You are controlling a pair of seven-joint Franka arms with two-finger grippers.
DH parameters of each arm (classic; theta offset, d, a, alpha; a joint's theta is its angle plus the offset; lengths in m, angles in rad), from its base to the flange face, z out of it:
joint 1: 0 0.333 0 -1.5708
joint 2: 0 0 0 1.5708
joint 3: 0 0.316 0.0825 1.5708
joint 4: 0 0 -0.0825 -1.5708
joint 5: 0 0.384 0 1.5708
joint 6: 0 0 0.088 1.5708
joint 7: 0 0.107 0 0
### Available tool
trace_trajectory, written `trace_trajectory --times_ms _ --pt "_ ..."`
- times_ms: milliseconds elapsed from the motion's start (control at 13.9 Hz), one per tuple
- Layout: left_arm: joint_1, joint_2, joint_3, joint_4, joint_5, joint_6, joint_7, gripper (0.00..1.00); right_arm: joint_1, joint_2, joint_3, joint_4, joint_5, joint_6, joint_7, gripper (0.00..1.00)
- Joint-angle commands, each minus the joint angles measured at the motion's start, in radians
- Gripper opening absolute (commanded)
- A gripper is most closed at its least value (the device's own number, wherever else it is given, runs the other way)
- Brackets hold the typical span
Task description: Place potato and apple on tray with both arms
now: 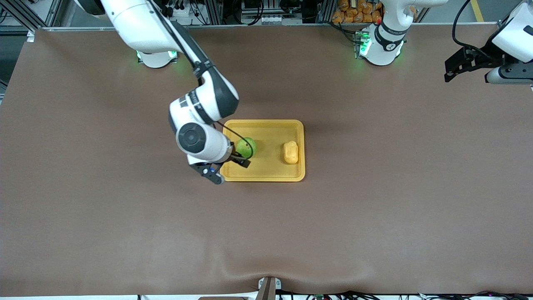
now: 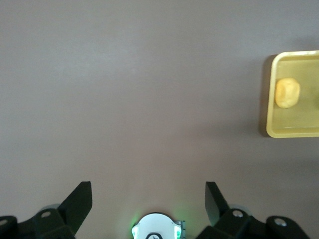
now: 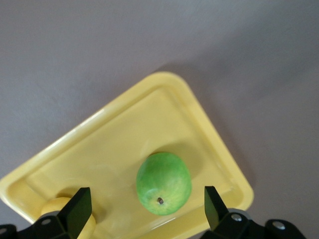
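Observation:
The yellow tray (image 1: 266,173) lies mid-table. The green apple (image 1: 246,147) rests in it at the right arm's end, stem dimple showing. The yellow-orange potato (image 1: 290,152) lies in it at the left arm's end. My right gripper (image 1: 230,168) is open and empty, just above the apple and the tray's rim. In the right wrist view the apple (image 3: 164,183) lies on the tray (image 3: 174,94) between the spread fingers (image 3: 79,211), apart from both, and the potato (image 3: 57,206) is partly hidden. My left gripper (image 1: 452,68) is open and empty, waiting over the table's left-arm end.
In the left wrist view the open gripper (image 2: 148,204) looks down on bare brown table, with the tray (image 2: 271,130) and potato (image 2: 287,92) off to one side. The left arm's base (image 1: 379,41) and the right arm's base (image 1: 156,57) stand at the table's edge farthest from the front camera.

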Motion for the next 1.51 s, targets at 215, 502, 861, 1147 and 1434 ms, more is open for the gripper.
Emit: trace_trajectory --times_ms 215,502,861,1147,1434 --pt "-0.014 -0.027 -0.033 -0.021 -0.011 -0.025 -0.09 1.0 -0.126 -0.023 0.018 0.176 0.013 -0.307 -0.005 1.0" --pt "-0.011 -0.025 -0.027 -0.01 0.003 -0.024 -0.078 1.0 -0.186 -0.103 0.012 0.199 -0.004 -0.447 -0.034 1.0" --pt "0.032 -0.02 -0.018 -0.008 0.0 -0.03 -0.01 1.0 -0.28 -0.212 0.019 0.199 -0.073 -0.591 -0.224 1.0" --pt "0.053 -0.02 -0.013 -0.007 -0.001 -0.03 0.013 1.0 -0.355 -0.286 0.019 0.197 -0.091 -0.654 -0.399 1.0" --pt "0.053 -0.023 -0.016 -0.008 0.001 -0.039 0.014 1.0 -0.395 -0.373 0.021 0.184 -0.194 -0.666 -0.583 1.0"
